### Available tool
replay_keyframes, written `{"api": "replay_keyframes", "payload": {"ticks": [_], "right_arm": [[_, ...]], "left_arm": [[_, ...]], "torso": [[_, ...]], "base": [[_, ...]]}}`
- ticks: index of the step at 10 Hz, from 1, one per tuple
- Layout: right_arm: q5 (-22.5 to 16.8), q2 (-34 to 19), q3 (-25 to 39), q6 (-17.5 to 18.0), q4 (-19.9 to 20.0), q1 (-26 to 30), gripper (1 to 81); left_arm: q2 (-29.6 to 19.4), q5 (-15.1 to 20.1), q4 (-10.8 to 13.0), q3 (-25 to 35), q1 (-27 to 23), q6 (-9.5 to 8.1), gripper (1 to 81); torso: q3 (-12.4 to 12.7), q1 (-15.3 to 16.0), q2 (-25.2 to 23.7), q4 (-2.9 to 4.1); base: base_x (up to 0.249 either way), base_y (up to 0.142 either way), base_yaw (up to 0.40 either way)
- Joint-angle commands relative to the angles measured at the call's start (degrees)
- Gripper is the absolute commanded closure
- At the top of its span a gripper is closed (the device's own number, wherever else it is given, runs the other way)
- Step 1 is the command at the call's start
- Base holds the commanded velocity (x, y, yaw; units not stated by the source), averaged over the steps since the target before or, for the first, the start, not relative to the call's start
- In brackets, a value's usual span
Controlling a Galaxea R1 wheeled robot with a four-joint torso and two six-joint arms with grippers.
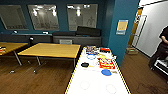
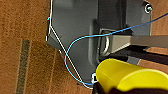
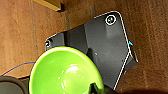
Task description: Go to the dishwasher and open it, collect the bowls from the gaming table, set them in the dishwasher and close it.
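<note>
The gaming table (image 1: 95, 80), glossy white with a yellow frame, stretches away from me in the head view. A yellow bowl (image 2: 130, 77) hangs over the wooden floor in the left wrist view, with my left gripper (image 2: 105, 88) shut on its rim. A bright green bowl (image 3: 65, 72) shows large in the right wrist view, and a dark finger of my right gripper (image 3: 96, 88) clamps its rim. The dishwasher is out of view.
On the gaming table lie a blue disc (image 1: 106, 72), a black disc (image 1: 85, 64), a red box (image 1: 106, 63) and other colourful boxes. Wooden tables (image 1: 52, 50) stand to the left. A teal pillar (image 1: 122, 30) and a person (image 1: 162, 47) are on the right.
</note>
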Motion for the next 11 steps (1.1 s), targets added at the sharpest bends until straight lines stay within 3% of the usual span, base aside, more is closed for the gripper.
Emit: {"api": "replay_keyframes", "payload": {"ticks": [1, 3, 9, 11], "right_arm": [[-3.6, -2.3, 0.8, -0.3, -0.6, 2.9, 81.1], [-3.5, -2.3, 0.4, -0.4, -0.6, 2.4, 81.1], [-3.5, -4.2, -2.4, -0.4, -2.6, -0.7, 81.1], [-3.4, -2.6, -4.1, -0.4, -2.8, -0.8, 81.1]], "left_arm": [[0.0, 3.0, -10.7, -2.8, -2.1, 11.41, 81.1], [-0.1, 0.0, -6.6, -2.4, -2.4, 11.85, 81.1], [-0.4, -0.6, -6.3, -0.8, -3.8, 11.94, 81.1], [-1.2, -0.6, -6.5, 0.6, -3.8, 11.85, 81.1]], "torso": [[0.0, 0.0, 0.0, 0.0], [0.0, 0.0, 0.0, 0.0], [0.0, 0.0, 0.0, 0.0], [0.0, 0.0, 0.0, 0.0]], "base": [[0.0, 0.0, 0.0], [0.0, 0.0, 0.0], [0.0, 0.0, 0.0], [0.0, 0.0, 0.0]]}}
